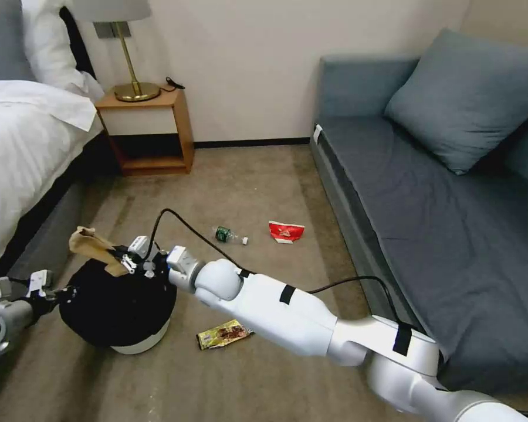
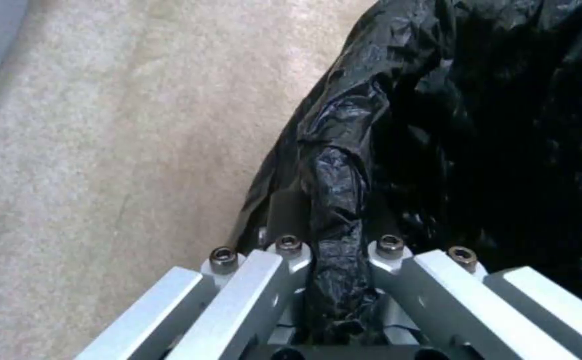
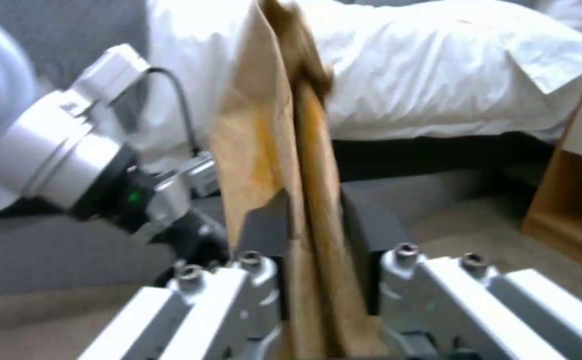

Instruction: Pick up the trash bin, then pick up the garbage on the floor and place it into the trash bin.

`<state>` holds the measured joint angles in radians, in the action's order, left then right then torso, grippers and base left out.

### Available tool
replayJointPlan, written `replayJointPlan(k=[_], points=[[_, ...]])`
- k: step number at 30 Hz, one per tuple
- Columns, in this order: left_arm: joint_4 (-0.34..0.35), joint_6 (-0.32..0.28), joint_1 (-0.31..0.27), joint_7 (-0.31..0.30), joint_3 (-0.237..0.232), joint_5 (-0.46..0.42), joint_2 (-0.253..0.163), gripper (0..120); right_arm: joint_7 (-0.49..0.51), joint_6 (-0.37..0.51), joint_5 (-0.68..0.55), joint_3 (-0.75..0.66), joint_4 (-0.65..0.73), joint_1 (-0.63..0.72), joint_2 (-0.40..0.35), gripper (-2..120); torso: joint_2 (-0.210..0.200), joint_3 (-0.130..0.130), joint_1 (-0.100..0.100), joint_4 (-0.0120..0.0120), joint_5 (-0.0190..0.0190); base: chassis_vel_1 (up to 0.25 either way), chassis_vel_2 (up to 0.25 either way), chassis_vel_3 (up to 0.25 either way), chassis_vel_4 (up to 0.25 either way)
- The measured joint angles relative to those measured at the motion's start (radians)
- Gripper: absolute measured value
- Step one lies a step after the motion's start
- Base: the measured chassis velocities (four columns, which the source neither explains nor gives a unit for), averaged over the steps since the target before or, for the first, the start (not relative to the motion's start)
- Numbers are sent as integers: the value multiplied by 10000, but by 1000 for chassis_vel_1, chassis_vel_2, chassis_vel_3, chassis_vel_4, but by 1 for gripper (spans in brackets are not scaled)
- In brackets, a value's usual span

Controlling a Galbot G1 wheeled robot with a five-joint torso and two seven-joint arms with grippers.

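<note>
The right gripper (image 1: 118, 258) is clenched on a crumpled brown paper (image 1: 91, 244), holding it over the low round white plastic bin with a black bag liner (image 1: 120, 308). The left gripper (image 1: 64, 293) pinches the bag-covered rim at the bin's left side. On the beige carpet (image 1: 240, 176) lie a gold-yellow snack wrapper (image 1: 223, 334), a small clear green-labelled bottle (image 1: 229, 235) and a red-and-white packet (image 1: 286, 231).

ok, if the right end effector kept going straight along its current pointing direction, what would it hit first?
Probably the bed. The right end effector, shut on the brown paper above the trash bin, points toward the bed's side. The left end effector sits just off that line, though depth is unclear.
</note>
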<state>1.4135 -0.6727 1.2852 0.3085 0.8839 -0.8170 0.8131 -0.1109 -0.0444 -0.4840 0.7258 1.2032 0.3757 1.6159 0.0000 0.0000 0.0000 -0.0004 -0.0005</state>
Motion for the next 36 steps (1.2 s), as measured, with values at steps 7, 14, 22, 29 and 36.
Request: replayJointPlan(k=[7, 14, 22, 29, 36], points=[[-47, 0, 19, 18, 51, -24, -12, 4, 516, 46, 472, 279, 67, 438, -31, 46, 0, 0, 0, 4, 3, 0, 0, 0, 0], [-43, 5, 97, 29, 189, -89, 5, 4, 777, 229, 485, -99, 216, 540, -55, 71, 0, 0, 0, 3, 5, 0, 0, 0, 0], [-239, 30, 145, 28, 394, -104, 18, 4, -633, 912, 390, -1535, 1982, 1973, -2500, 99, 0, -1, 0, 4, 11, 0, 0, 0, 0], [-295, 36, 149, 29, 569, -195, -74, 4, -2746, 523, 1996, -2393, 1630, 3039, -4230, 100, 0, -1, 0, -6, 9, 0, 0, 0, 0], [-269, 35, 389, 26, 811, -259, -158, 4, -3304, -682, 5515, -2997, -1238, 3506, -3346, 100, 0, 0, 0, 8, 7, 0, 0, 0, 0]])
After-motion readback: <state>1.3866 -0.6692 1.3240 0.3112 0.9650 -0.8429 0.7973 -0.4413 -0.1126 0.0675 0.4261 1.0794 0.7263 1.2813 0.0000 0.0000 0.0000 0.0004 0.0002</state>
